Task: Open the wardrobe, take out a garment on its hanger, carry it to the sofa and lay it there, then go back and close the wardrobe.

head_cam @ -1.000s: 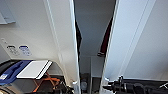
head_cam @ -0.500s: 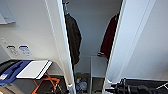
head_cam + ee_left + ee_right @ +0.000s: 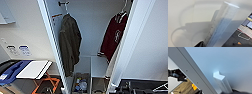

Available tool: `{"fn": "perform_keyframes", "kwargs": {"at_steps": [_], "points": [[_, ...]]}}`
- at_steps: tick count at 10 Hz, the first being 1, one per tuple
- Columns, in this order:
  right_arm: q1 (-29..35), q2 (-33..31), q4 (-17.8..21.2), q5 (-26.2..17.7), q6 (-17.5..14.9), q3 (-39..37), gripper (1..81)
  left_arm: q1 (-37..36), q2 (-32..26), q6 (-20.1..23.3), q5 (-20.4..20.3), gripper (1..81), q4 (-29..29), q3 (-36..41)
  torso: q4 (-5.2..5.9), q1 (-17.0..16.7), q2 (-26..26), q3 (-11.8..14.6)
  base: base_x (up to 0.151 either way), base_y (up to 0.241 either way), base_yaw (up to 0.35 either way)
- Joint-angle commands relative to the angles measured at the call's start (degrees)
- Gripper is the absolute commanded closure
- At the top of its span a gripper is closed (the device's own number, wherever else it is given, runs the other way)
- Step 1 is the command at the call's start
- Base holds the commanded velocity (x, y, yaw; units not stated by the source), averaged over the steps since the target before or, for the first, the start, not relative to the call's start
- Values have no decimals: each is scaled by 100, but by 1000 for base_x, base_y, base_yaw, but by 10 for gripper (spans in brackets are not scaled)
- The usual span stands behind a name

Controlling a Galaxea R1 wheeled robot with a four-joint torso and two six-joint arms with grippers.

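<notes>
The wardrobe (image 3: pixel 97 32) stands open, its left door (image 3: pixel 51 45) and right door (image 3: pixel 150 45) swung outward. Inside on the right hangs the garment (image 3: pixel 113 37), a maroon jacket with a white emblem, on a white hanger (image 3: pixel 123 8). An olive-brown jacket (image 3: pixel 70 42) hangs on the left. The left wrist view looks along a white door edge (image 3: pixel 223 25) at close range. A pale handle (image 3: pixel 221 80) on a door face sits close in the right wrist view, beside the door's edge (image 3: pixel 193 72). Dark robot arm parts (image 3: pixel 140 88) lie low at the right door's foot.
White boxes (image 3: pixel 98 66) and open bins of small items (image 3: pixel 80 85) fill the wardrobe's bottom. A white and blue panel (image 3: pixel 32 70) on an orange frame (image 3: pixel 50 82) stands left of the wardrobe. Wall labels (image 3: pixel 18 50) are behind it.
The gap between the doors has grown much wider, baring both jackets. The whole picture has not shifted, but more of the wardrobe's inside now shows.
</notes>
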Motion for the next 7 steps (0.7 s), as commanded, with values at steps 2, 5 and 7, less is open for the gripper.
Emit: {"fn": "perform_keyframes", "kwargs": {"at_steps": [2,5,7], "points": [[47,-430,-185,-529,135,841,10,7,-214,-86,112,10,211,1208,0,0,-1,2,0,0,0],[-348,-948,-432,-310,135,1034,10,243,-452,-86,24,10,404,1323,0,0,-1,2,0,0,0],[-647,-1397,-529,-2,135,1087,10,533,-724,-86,-223,10,431,1323,0,-5,-1,5,0,0,0]]}}
